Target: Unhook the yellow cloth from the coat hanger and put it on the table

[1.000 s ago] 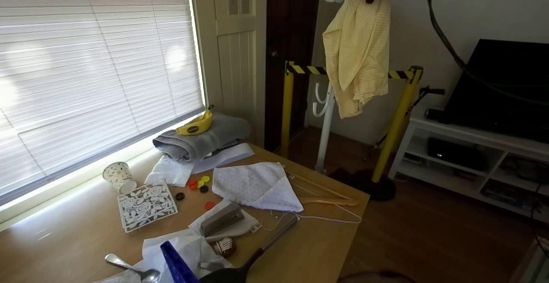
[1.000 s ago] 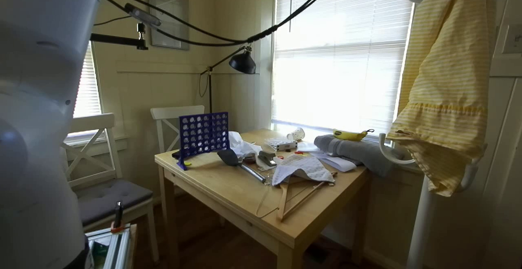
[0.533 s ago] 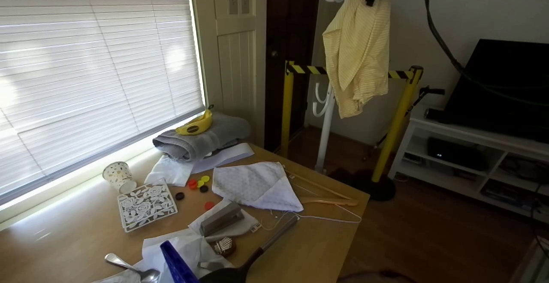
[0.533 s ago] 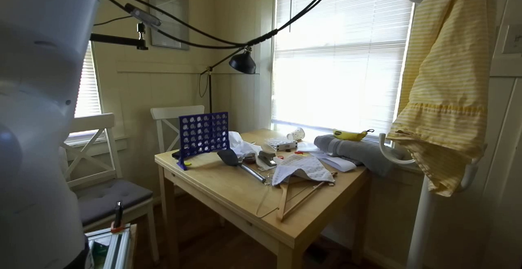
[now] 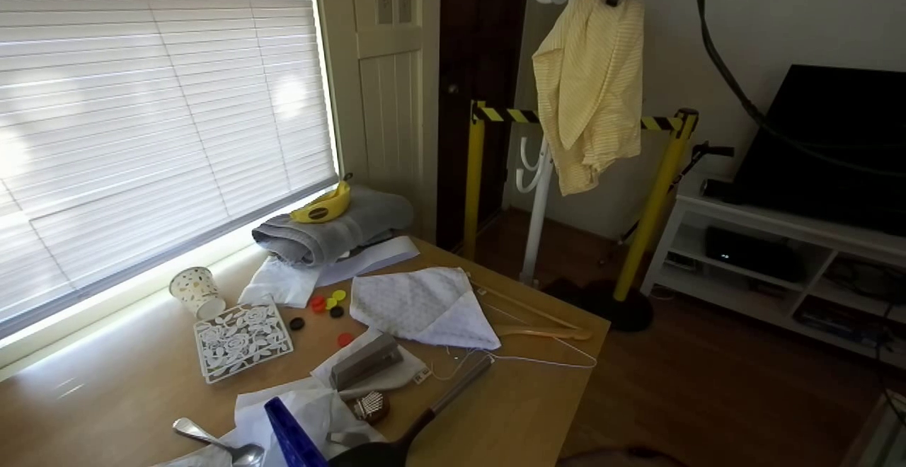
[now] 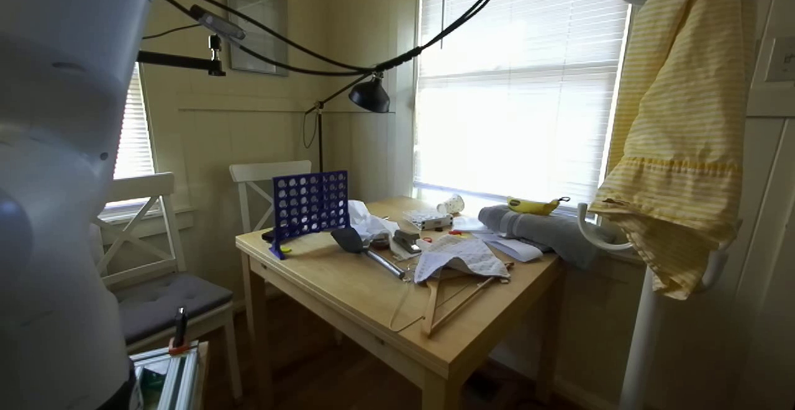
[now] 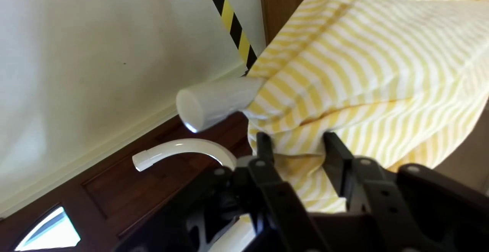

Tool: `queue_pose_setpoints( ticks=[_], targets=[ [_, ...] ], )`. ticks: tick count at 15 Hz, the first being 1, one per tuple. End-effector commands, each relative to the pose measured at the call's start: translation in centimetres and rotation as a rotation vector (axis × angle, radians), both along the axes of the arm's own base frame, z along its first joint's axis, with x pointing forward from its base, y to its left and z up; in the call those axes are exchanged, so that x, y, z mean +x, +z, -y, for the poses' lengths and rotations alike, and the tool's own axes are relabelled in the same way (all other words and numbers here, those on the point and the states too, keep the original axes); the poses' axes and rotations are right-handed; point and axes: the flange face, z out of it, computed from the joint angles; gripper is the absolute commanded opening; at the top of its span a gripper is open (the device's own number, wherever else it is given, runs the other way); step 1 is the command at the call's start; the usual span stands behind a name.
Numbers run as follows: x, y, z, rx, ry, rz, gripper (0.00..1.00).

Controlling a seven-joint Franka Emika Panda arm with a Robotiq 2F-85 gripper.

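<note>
Daylight enters through window blinds (image 6: 515, 118), burnt near-white in an exterior view. Glare on table (image 5: 78, 396) just below; floor (image 5: 694, 389) dim. Wrist view: gripper (image 7: 296, 145) soft, out of focus; bright glints on coat hanger (image 7: 191, 146).

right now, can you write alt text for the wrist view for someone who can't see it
The end effector has its jaws on either side of a fold of yellow striped cloth; whether they grip it is unclear. White hooks of the coat hanger show to the left, one meeting the cloth's edge, with black-and-yellow tape above.
</note>
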Motion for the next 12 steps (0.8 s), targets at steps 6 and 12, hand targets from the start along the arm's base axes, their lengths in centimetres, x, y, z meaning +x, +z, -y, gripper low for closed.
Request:
queue_pose_setpoints(
  ticks=[6,12],
  targets=[
    [-0.2,1.2,-0.6,0.007,0.006,0.035,0.02],
    [-2.9,7.0,-3.2,-0.143,0.048,0.162,0.02]
  ],
)
